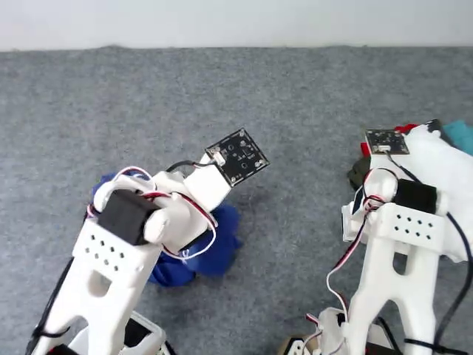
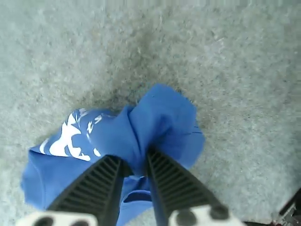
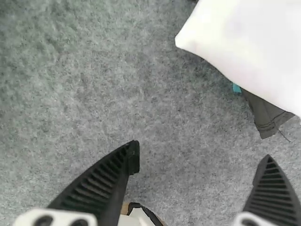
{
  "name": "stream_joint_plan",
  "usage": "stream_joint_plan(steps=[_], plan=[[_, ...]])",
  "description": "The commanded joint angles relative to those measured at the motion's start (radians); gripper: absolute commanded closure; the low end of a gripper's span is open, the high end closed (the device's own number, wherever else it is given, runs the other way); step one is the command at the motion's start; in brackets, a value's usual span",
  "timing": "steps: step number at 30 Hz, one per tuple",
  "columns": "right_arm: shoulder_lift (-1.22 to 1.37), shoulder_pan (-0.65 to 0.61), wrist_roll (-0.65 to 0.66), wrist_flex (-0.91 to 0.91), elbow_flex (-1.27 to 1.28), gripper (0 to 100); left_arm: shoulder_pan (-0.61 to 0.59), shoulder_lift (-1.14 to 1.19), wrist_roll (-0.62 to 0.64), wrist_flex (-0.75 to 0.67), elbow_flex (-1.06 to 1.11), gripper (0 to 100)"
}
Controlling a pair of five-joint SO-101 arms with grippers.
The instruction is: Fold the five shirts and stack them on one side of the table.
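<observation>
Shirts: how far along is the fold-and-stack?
Partly done: a pile at the table's edge by the right arm, white shirt on top; dark cloth, teal cloth and red cloth peek out around it. In hand: the left gripper is shut on the crumpled blue shirt; the right gripper hangs open over the table. Left: fold the blue shirt and add it to the pile.

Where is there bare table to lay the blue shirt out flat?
The far table behind both arms is bare across its width. A narrower strip lies between the blue shirt and the right arm. Crowded: the right edge, with the shirt pile by the open right hand.
</observation>
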Motion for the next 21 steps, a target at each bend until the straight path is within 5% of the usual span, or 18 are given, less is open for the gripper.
stream_joint_plan(steps=[1,6,12,16,21], plan=[[-0.001,-0.001,-0.015,-0.007,-0.005,62.3,0.008,-0.025,-0.008,-0.066,0.039,98],[-0.002,-0.008,-0.017,-0.004,-0.005,62.3,-0.012,-0.023,-0.006,-0.172,0.076,93],[-0.002,-0.008,-0.015,0.001,-0.005,62.3,-0.170,0.103,0.140,-0.201,0.142,74],[-0.002,-0.008,-0.014,0.002,-0.005,62.3,-0.262,0.222,0.147,-0.221,0.139,73],[-0.002,-0.001,-0.014,0.002,-0.005,62.3,-0.410,0.265,0.089,-0.071,0.147,73]])
